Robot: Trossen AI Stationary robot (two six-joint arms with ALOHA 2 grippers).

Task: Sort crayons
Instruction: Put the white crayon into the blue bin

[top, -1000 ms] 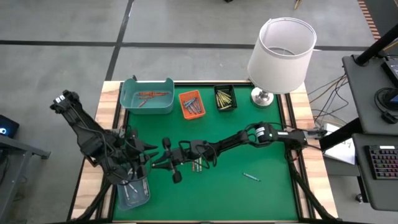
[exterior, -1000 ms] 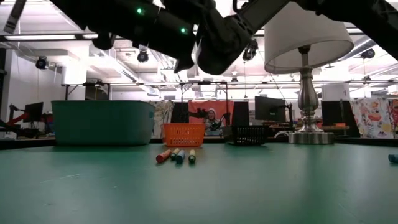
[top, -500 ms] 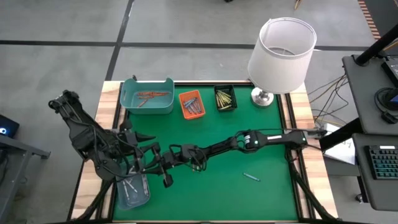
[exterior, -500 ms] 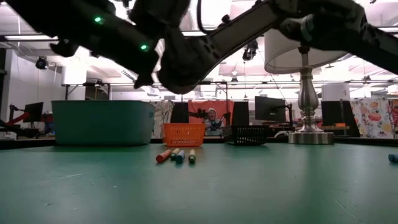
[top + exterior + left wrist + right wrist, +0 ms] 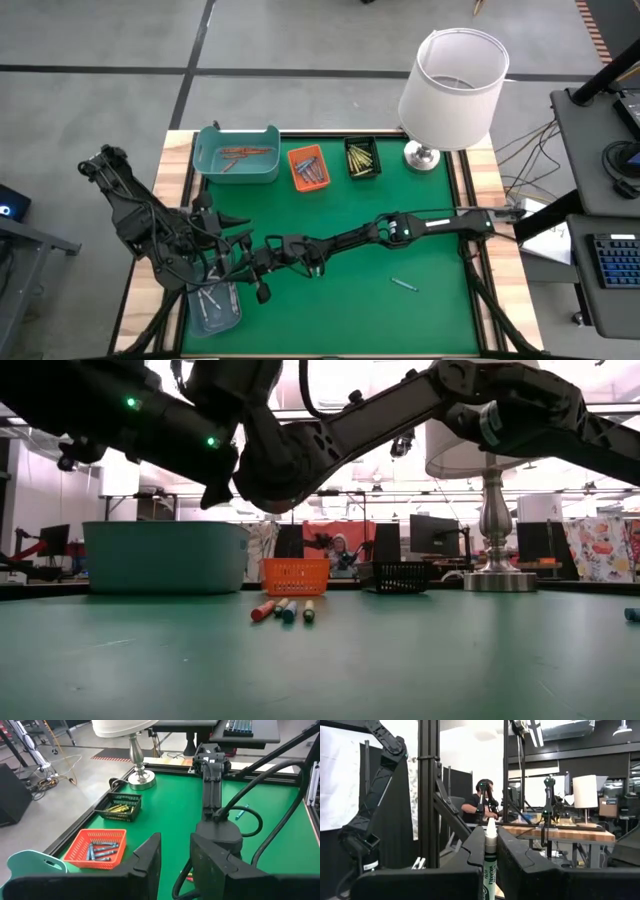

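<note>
A thin green paper-wrapped crayon [image 5: 489,865] stands upright, pinched between the right gripper's [image 5: 262,287] fingers [image 5: 470,857]. That gripper has swung further left since a second ago, now just beside the left gripper [image 5: 222,262], whose fingers [image 5: 148,862] stand slightly apart with nothing between them, over a clear plastic tray [image 5: 214,312].

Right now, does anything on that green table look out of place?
Yes: one blue crayon lies alone on the green mat, far from the trays, and a few crayons lie loose mid-table, unsorted.
</note>
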